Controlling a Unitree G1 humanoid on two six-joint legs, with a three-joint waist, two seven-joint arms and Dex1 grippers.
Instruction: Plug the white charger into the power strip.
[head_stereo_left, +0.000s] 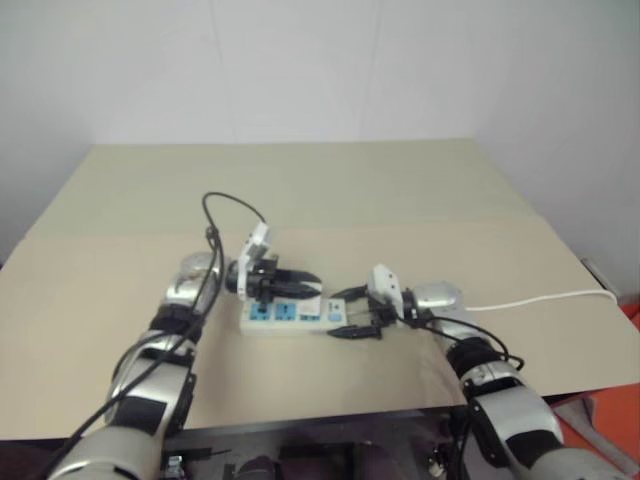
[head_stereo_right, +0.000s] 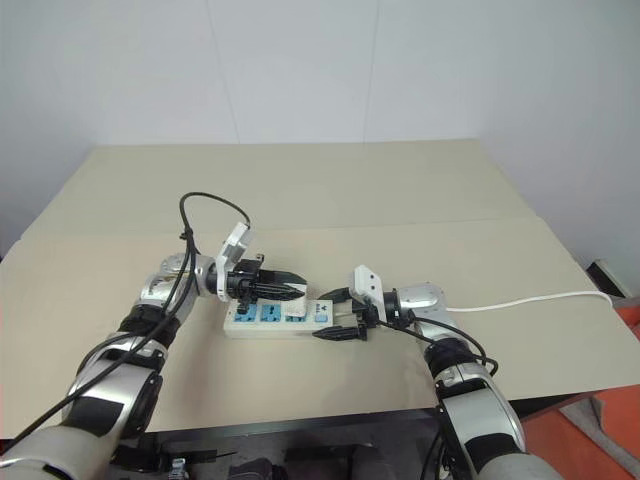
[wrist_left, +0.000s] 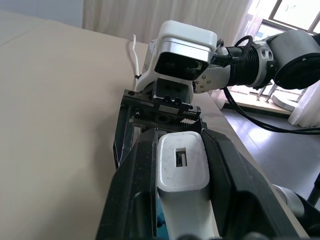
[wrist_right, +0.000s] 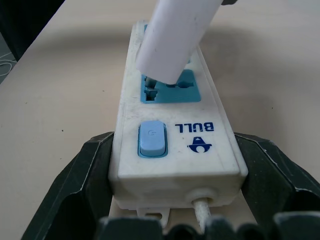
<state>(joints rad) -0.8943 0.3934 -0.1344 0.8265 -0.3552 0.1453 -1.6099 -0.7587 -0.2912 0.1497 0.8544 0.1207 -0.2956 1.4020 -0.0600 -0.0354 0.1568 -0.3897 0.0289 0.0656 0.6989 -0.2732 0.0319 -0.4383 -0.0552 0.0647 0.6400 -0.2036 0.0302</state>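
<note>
Right wrist view: we see the strip (wrist_right: 175, 135) end-on, its switch end seated between our right gripper's (wrist_right: 175, 200) two black fingers (wrist_right: 75, 185), which stand wide and press the strip's long sides. Blue rocker switch (wrist_right: 151, 138) nearest the wrist, blue logo beside it, cord stub (wrist_right: 202, 210) leaving the end face. Past the switch, the first blue socket (wrist_right: 172, 89). The charger (wrist_right: 177, 37) comes down tilted onto that socket; its lower end sits right at the socket face, and we cannot tell whether the prongs are in.

Left wrist view: our left gripper (wrist_left: 182, 200) is clamped tight on the charger (wrist_left: 182, 170), one black finger (wrist_left: 135, 190) on each long side, the USB slot end facing the camera. Right gripper's white housing (wrist_left: 185, 50) just beyond.

Head views: strip (head_stereo_right: 275, 318) lies flat on the tan table (head_stereo_right: 330, 190), near the front edge, between the two arms. Left gripper (head_stereo_right: 285, 288) reaches over it from the left, level; right gripper (head_stereo_right: 338, 315) holds its right end. Thin white cord (head_stereo_right: 540, 300) runs off right across the table to the edge.
</note>
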